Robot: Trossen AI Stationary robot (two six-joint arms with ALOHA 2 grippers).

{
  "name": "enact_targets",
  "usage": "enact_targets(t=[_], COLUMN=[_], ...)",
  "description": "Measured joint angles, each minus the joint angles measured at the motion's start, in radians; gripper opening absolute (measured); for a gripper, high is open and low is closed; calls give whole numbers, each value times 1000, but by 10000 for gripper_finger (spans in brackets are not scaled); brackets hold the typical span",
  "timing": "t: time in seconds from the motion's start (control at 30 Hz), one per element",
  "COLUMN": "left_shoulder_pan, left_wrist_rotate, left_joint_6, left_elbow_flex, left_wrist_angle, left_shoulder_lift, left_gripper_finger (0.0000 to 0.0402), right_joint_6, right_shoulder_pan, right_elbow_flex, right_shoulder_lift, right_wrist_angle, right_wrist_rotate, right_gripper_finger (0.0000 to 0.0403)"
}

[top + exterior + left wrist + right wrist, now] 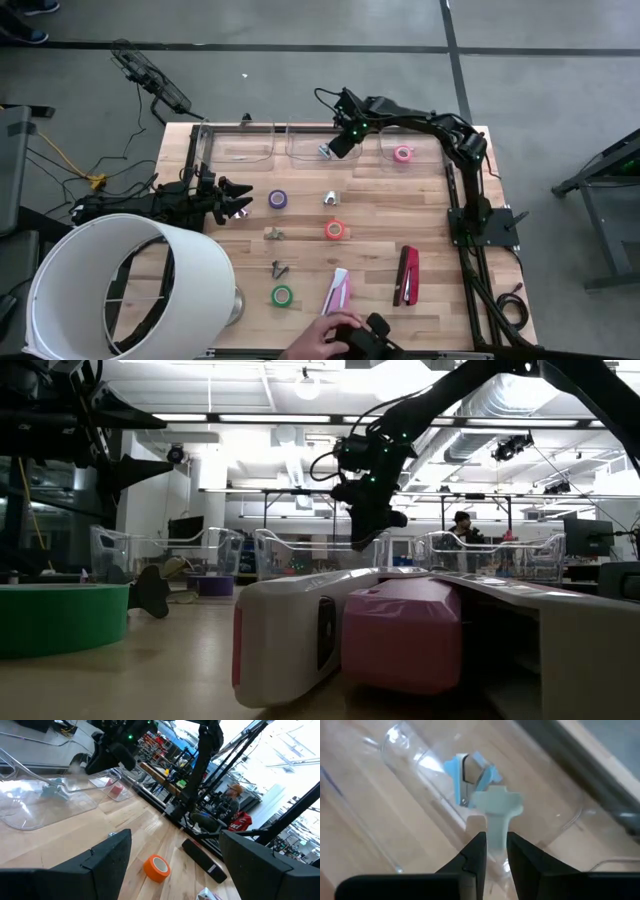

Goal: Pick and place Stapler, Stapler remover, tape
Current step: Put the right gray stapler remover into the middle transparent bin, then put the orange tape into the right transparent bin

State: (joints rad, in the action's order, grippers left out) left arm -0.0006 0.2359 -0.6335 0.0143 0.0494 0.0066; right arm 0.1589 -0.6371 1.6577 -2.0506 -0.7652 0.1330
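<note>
Three clear bins point(303, 146) line the far edge of the worktop point(380, 200), and the right hand point(331, 150) hangs over the middle one, fingers nearly together and pinched on the pale blue staple remover point(485, 800), held by its narrow end, straight between the fingertips. The left hand point(237, 200) waits near the worktop's left edge, fingers apart and holding nothing, just beside the purple tape point(278, 199).

One pink roll point(402, 153) already sits in the right-hand bin. Out on the wood are the orange tape point(335, 230), the green tape point(282, 295), a red stapler point(409, 275) and a pink-and-white stapler point(339, 290), with a person's hand point(330, 335) at the near edge.

My worry is the grip: it is only on the narrow end, so the remover could swing or slip as the fingers part, clip the bin's rim, and bounce out onto the wood. It also looks close to the wall, so a snag there seems possible.
</note>
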Motion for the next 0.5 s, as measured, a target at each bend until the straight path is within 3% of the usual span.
enact_targets(t=[0.5], left_shoulder_pan=[0], left_wrist_rotate=[0], left_joint_6=[0], left_elbow_flex=[0], left_wrist_angle=[0], left_shoulder_lift=[0], left_gripper_finger=[296], right_joint_6=[27], right_shoulder_pan=[-3], right_elbow_flex=[0], right_shoulder_lift=[2], right_wrist_angle=[-53], right_wrist_rotate=[50], right_gripper_finger=[42])
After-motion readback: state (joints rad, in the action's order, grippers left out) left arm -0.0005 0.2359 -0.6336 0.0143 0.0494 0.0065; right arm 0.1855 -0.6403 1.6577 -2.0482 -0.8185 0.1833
